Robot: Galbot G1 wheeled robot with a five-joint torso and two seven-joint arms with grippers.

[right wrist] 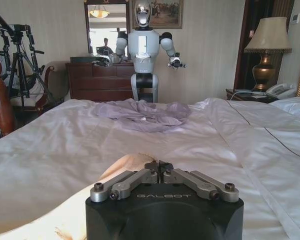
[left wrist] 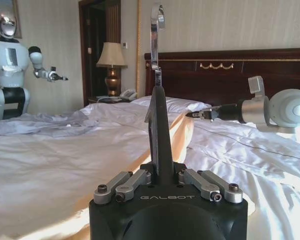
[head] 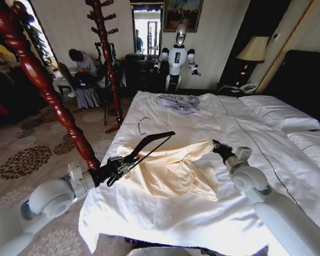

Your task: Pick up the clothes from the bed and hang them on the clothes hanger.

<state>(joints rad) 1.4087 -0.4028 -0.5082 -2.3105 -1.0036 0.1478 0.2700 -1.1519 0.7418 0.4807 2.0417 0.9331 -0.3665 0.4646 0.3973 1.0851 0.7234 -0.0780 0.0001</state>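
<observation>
The pale cream-yellow clothes (head: 173, 169) lie crumpled on the white bed (head: 165, 218), near its front left part. My left gripper (head: 124, 163) is shut on the base of the black clothes hanger (head: 149, 142). The hanger angles up over the garment's left side, its silver hook (head: 143, 124) pointing away. In the left wrist view the clothes hanger (left wrist: 158, 135) stands straight up from my shut left gripper (left wrist: 160, 176). My right gripper (head: 216, 145) is shut on a stretched end of the clothes at their right side. The right wrist view shows my right gripper (right wrist: 159, 168) shut, with cream fabric (right wrist: 124, 166) bunched just beyond it.
A reddish-brown wooden coat stand (head: 53, 98) rises close by the bed's left edge, beside my left arm. A grey-blue garment (head: 177, 102) lies at the far end of the bed. White pillows (head: 280, 113) and a dark headboard (head: 304, 80) are to the right. Another robot (head: 177, 53) stands by the far wall.
</observation>
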